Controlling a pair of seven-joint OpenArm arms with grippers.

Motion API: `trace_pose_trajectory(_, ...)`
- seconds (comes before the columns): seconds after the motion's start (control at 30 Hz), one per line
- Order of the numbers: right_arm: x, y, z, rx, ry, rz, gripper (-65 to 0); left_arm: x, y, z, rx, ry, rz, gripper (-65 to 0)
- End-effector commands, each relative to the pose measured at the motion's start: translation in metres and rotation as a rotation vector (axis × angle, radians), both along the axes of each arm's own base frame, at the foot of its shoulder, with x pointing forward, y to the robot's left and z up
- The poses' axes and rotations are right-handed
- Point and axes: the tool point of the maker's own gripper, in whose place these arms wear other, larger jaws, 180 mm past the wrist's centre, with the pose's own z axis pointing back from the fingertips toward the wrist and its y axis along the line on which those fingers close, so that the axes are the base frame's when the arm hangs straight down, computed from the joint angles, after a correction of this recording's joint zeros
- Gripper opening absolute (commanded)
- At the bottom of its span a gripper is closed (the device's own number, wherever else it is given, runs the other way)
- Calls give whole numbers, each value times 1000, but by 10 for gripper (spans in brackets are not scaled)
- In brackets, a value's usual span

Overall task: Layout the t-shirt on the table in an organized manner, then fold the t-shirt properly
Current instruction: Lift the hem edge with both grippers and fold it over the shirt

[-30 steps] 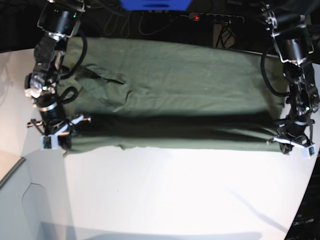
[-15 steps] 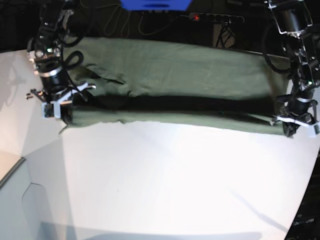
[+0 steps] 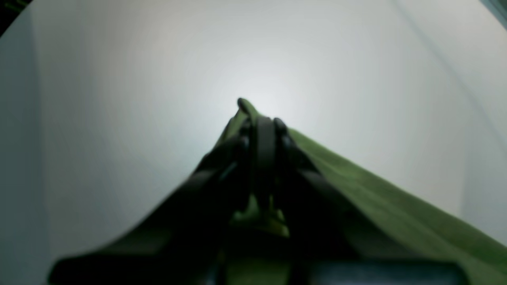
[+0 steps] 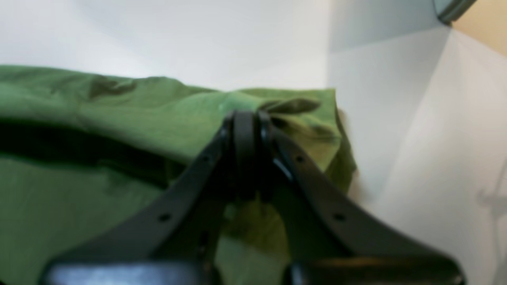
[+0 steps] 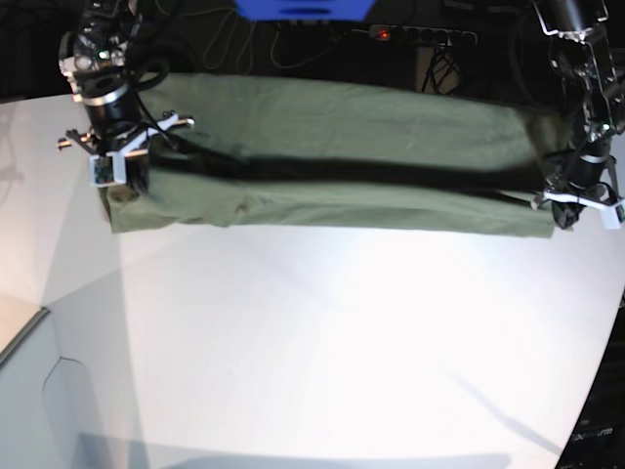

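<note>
- The soft olive-green cotton t-shirt (image 5: 332,147) lies across the top of the frame on the big white worktop (image 5: 322,342).
- Its near edge has been carried farther back, so the fold is closing.
- Left fingers (image 5: 578,202) and right fingers (image 5: 115,166) stay clenched on its corners.
- No readable writing.

Both arms reach down from the far side, well apart, the right gripper (image 5: 115,174) and the left gripper (image 5: 576,202) each with jaws pinched tight on an end of the t-shirt (image 5: 332,171), wrists pointing downward.
</note>
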Motion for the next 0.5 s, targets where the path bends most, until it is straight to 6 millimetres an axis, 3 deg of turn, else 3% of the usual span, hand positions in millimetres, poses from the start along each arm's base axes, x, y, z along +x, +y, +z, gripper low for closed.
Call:
trace_pose_trajectory(0.0, -1, 2, 11, 18, -42, -1, -650, 10, 9, 17, 26, -55, 4, -650)
trace_pose_trajectory(0.27, -21, 7, 32, 68, -75, -18, -650, 12, 7, 18, 25, -60, 1, -650)
trace_pose_trajectory(0.47, -28, 7, 31, 66, -61, -17, -650, 11, 7, 18, 23, -58, 3, -650)
